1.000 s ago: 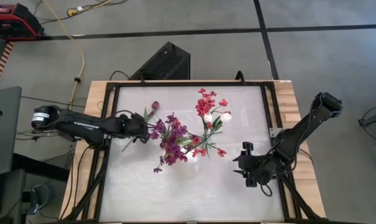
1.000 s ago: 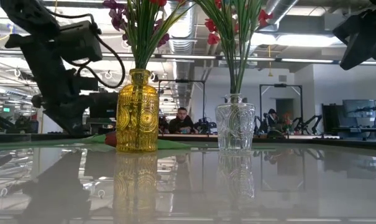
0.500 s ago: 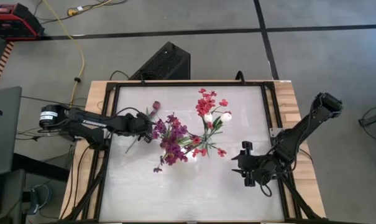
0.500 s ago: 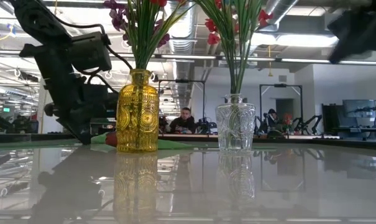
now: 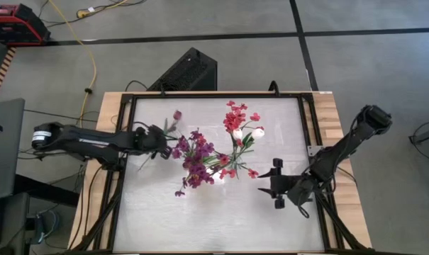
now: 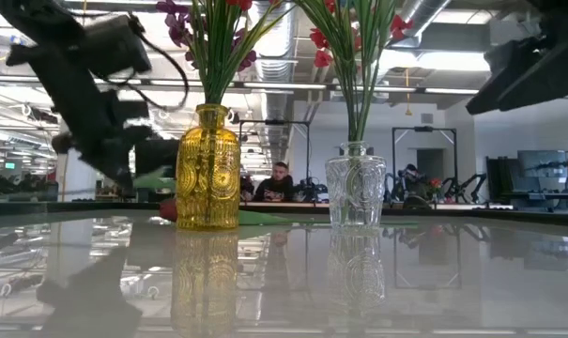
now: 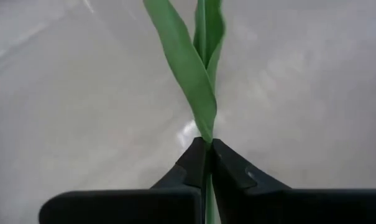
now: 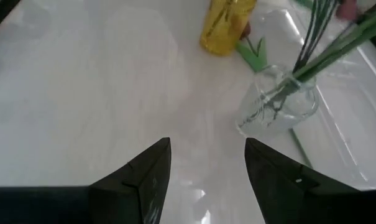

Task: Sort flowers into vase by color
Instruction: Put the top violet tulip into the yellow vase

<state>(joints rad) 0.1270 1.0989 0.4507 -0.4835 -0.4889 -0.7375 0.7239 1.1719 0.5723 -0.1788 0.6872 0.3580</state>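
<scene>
We see a glossy white table (image 5: 164, 212) in a dark frame, and we place everything by the embossed amber glass vase (image 6: 207, 169) near its middle. That vase holds a spray of purple blossoms (image 5: 194, 159) on green stems. Just beside it stands a clear cut-glass vase (image 6: 355, 192) with red-pink blossoms (image 5: 237, 113) and white buds (image 5: 258, 132).

The left gripper (image 5: 159, 138) is close beside the amber vase, on the side away from the clear one. Its jaws are clamped on a thin green stem with long leaves (image 7: 197, 68), whose dark red bud (image 5: 177, 115) lies over the table behind the amber vase.

The right gripper (image 8: 206, 163), beyond the clear vase, hangs over bare table with its jaws apart, holding nothing.
</scene>
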